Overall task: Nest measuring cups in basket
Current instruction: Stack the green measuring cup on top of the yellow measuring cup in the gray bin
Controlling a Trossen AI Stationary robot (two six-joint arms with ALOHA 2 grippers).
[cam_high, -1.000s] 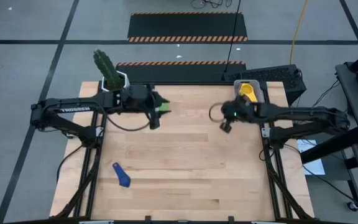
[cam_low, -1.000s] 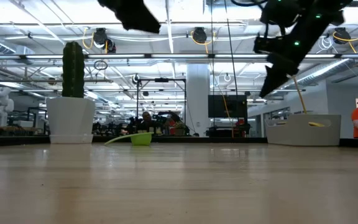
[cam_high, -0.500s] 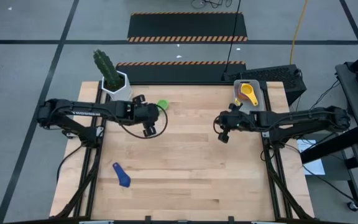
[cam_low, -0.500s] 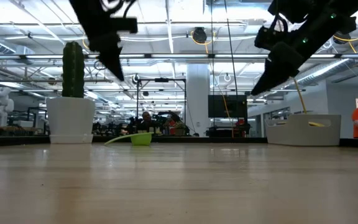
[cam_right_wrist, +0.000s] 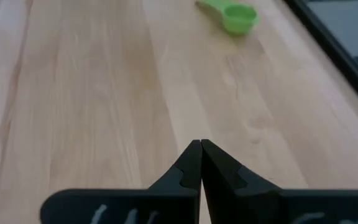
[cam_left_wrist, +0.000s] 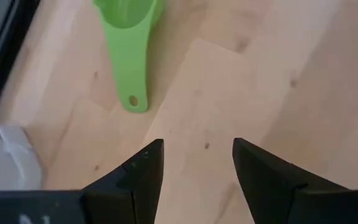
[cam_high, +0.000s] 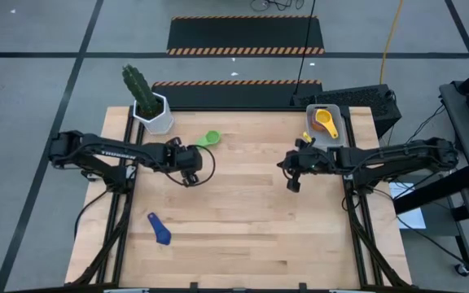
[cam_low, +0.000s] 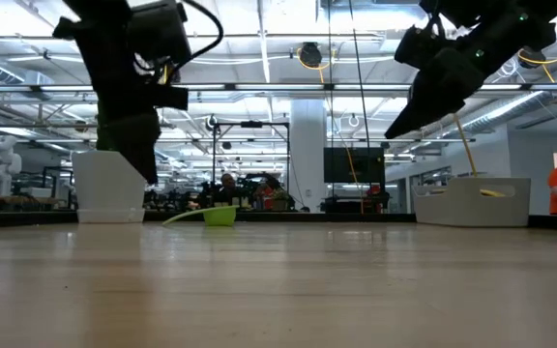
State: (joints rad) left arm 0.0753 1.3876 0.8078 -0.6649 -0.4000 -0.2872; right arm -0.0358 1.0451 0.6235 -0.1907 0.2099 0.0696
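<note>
On the left half of the desk (cam_high: 243, 220), the left gripper (cam_high: 189, 177) hovers with its jaws partly open and empty. The green measuring cup (cam_high: 211, 138) lies just beyond it, toward about 1 o'clock in the high view, near the far edge of the desk. In the left wrist view the handle of the cup points back at the jaws, so its long axis runs almost along the line of approach. I judge that a short move forward brings the jaws over the handle. The cactus pot (cam_high: 156, 116) stands at 10 o'clock from the cup, with bare wood between them. The blue measuring cup (cam_high: 160, 229) lies well apart, near the front left edge.

To the right, the right gripper (cam_high: 293, 184) hangs with its jaws pressed together and holding nothing. The basket (cam_high: 342, 124) is at the far right corner, at 1 o'clock from it, with a yellow measuring cup (cam_high: 325, 120) inside.
</note>
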